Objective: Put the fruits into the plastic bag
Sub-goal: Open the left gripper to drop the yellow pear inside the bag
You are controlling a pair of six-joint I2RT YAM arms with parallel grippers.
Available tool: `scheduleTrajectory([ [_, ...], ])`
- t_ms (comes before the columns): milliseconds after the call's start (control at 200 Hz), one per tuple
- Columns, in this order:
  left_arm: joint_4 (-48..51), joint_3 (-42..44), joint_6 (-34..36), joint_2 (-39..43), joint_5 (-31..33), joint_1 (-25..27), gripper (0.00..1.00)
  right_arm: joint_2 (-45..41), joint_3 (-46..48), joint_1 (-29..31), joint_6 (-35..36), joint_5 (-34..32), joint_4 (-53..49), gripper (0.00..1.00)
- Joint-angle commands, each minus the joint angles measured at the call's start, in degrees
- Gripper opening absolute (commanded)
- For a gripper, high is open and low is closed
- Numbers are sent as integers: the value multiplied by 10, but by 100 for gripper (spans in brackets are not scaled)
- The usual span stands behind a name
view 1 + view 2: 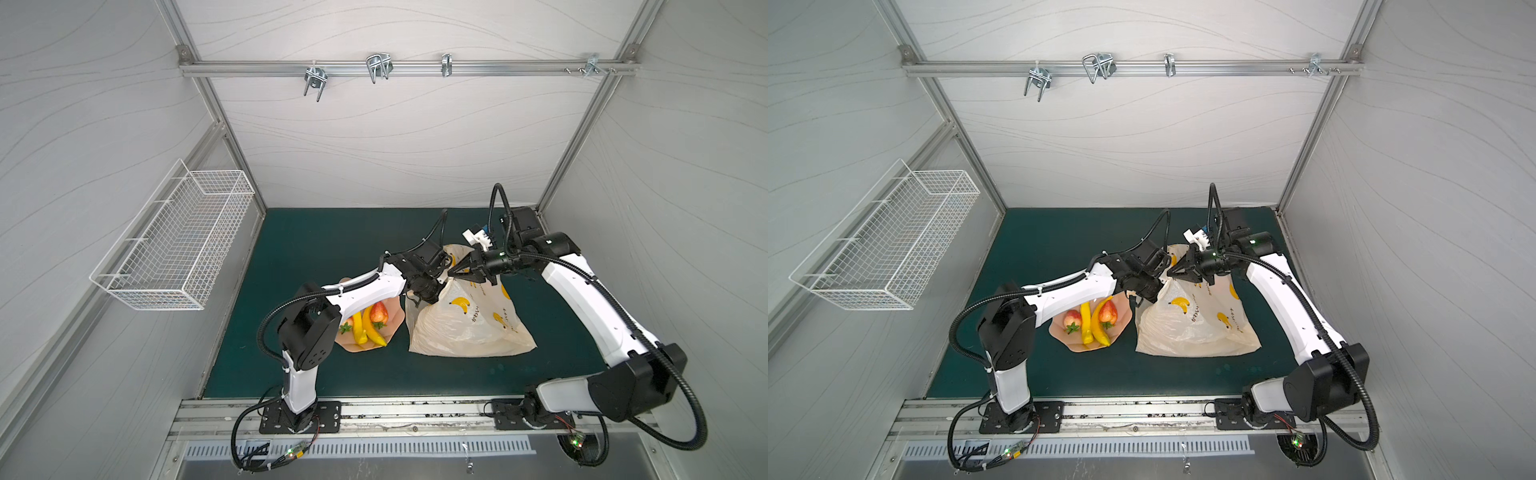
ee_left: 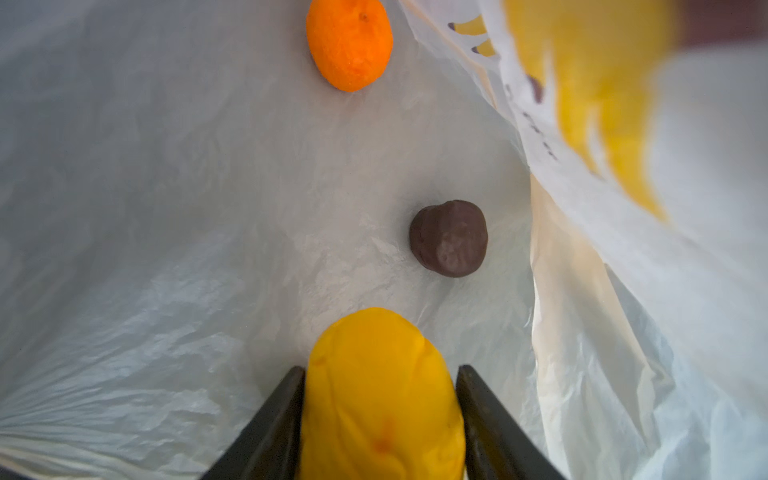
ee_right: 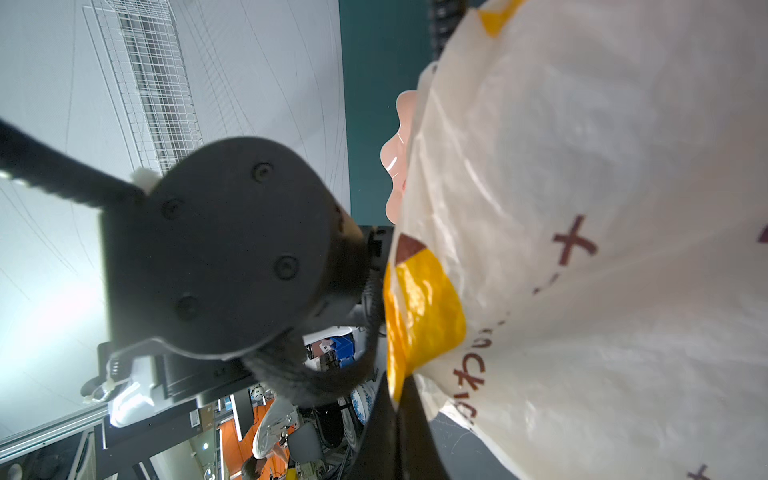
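Lettering (image 3: 469, 374) on the plastic bag (image 3: 602, 158) is unreadable; left fingers (image 2: 270, 436) grip yellow fruit (image 2: 380, 395).

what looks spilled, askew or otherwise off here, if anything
Nothing stands out. The right fingers pinch the bag open. The left fingers carry a yellow fruit inside, where an orange and a brown one lie. The other fruits sit on the plate, none on the mat.

The left arm (image 1: 365, 291) is stretched across toward the middle, the left gripper (image 2: 380, 370) seen pressed on both sides of a yellow fruit (image 2: 380, 415), while the right arm (image 1: 582, 286) is bent inward, the right gripper (image 1: 455, 273) pinched tight on the plastic bag (image 1: 465, 324) rim.
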State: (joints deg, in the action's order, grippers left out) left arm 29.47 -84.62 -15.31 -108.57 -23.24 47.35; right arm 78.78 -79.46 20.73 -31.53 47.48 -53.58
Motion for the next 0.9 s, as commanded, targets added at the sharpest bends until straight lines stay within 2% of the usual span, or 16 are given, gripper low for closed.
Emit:
scheduleTrajectory([
  [0, -31, -16, -65, -24, -12, 3, 60, -10, 5, 4, -8, 19, 22, 0],
  [115, -27, -22, -92, -36, 2, 3, 64, -8, 16, 4, -13, 24, 37, 0],
  [435, -4, -51, -138, -71, -11, 4, 75, -8, 31, 3, -14, 36, 58, 0],
  [680, 27, -61, -142, -34, -6, 0, 82, -9, 27, -8, -5, 43, 47, 0],
  [895, 51, -18, -148, 20, 10, -22, 83, -14, 20, -24, 20, 41, 7, 0],
])
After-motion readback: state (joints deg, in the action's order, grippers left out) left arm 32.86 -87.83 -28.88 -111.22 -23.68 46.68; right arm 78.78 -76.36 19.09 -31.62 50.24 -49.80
